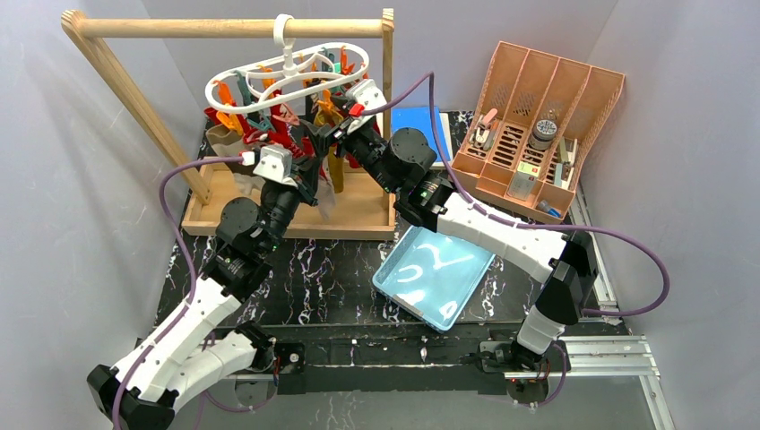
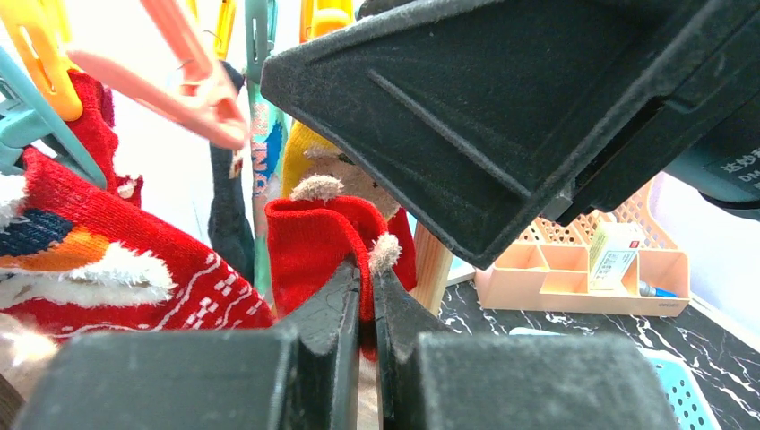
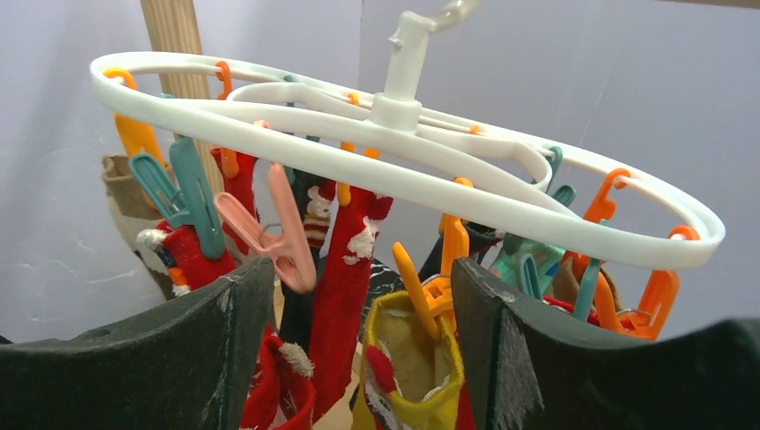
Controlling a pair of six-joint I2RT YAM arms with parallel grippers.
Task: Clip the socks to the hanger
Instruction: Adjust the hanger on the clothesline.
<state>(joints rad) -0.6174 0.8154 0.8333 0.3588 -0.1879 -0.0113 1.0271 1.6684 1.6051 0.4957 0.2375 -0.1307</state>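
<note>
The white hanger hangs by its hook from the wooden rail, with orange, teal and pink clips below it. Several socks dangle from the clips: red patterned ones, a long red one and a mustard one held by an orange clip. My left gripper is shut on the cuff of a small red sock, held up under the hanger. My right gripper stands open just below the ring, its fingers on either side of the mustard sock and a free pink clip.
The light wooden rail frame stands on a wooden base at the back. A light blue tray lies under the right arm. A peach organizer with small items stands at the back right, and a blue pad lies beside it.
</note>
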